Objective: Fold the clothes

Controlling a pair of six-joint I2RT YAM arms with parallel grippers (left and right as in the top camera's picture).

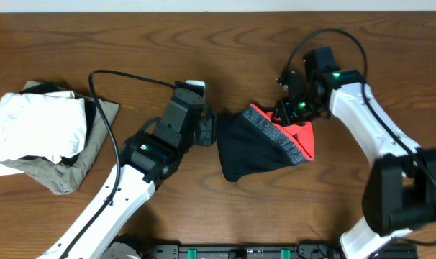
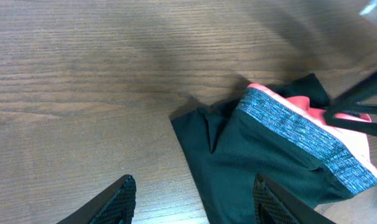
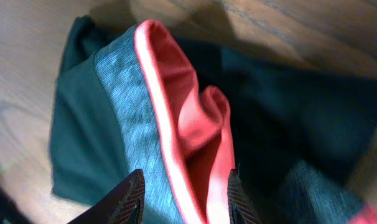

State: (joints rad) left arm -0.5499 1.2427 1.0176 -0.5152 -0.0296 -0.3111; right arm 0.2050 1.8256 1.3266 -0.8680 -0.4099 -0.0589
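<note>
- Fingertips [image 3: 131, 194] of the right gripper [image 3: 183, 199] sat closest to the lens, straddling the waistband [image 3: 123, 106] of the leggings [image 3: 76, 149]. Jaws were part-open with grey band and coral lining [image 3: 191, 112] between them. No pinch on the cloth was evident, so the gripper was judged empty.
- Leggings lay as a compact bundle at mid-table, between the two grippers. Black fabric was to the left, with the waistband turned up and coral showing to the right.
- Handling (judgement): light, thin stretch knit, fully limp and prob. a bit slick. It would sag and slide rather than hold a crease, and layers could shift if dragged by one corner. Not fragile.
- Where to hold (judgement): the waistband is the thickest, firmest edge and so the best pinch pt. A 2nd grip on the black corner nearest the left arm would keep the layers together. Pinching the coral lining alone risks lifting one layer only.
- Left gripper [image 2: 195, 202] hovered just beside the bundle's left edge, fingers wide apart and holding nothing.
- Table [image 1: 132, 43]: bare wood around the bundle.
- White folded garment [image 1: 38, 129] on an olive-grey garment [image 1: 67, 176] lay at far left, well apart.
</note>
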